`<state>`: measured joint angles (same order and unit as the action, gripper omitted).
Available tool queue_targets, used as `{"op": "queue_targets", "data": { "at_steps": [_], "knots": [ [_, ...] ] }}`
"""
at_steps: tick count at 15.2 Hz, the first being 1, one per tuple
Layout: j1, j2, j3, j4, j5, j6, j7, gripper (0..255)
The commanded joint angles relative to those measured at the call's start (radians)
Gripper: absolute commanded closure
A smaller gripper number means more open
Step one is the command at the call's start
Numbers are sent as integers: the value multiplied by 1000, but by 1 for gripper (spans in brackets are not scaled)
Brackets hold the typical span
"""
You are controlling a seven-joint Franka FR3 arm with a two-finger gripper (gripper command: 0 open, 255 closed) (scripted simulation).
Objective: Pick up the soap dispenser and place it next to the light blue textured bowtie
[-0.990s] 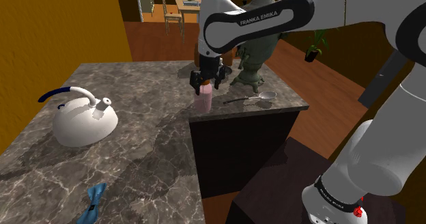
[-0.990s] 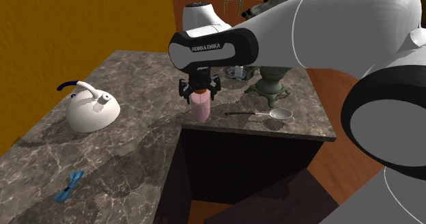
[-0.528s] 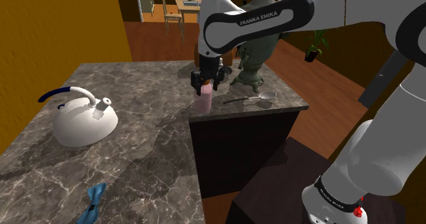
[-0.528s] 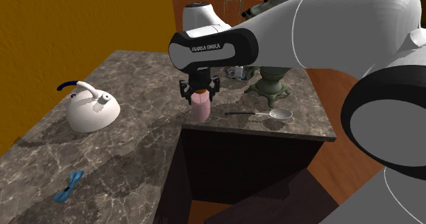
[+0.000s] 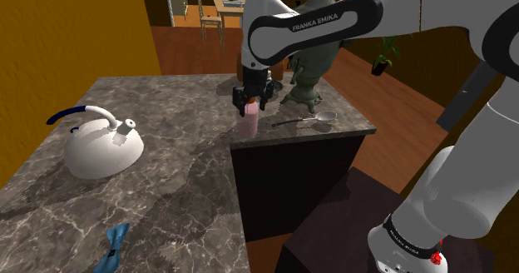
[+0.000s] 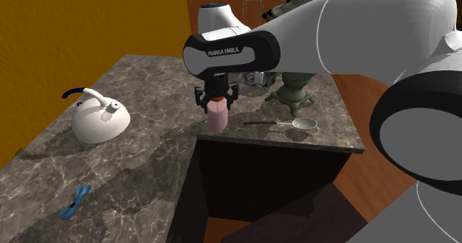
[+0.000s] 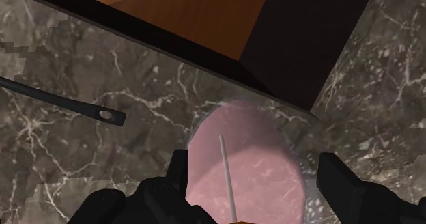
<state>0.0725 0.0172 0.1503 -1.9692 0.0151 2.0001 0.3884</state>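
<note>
- The gripper [image 5: 250, 103] has its jaws apart, straddling the pink soap dispenser [image 5: 247, 126], which stands upright at the counter [image 5: 166, 176] edge.
- Closing off-centre could tip it over that edge.
- The bowtie [image 5: 111, 248] lies well apart, so a loose hold might slip on the way.
</note>
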Motion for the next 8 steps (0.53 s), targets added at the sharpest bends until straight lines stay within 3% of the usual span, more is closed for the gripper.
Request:
{"op": "queue_targets", "data": {
  "at_steps": [1,8],
  "knots": [
    [0,-2,0,9,0,-12,0,255],
    [-1,-19,-1,84,3,-104,-1,255]
  ]
}}
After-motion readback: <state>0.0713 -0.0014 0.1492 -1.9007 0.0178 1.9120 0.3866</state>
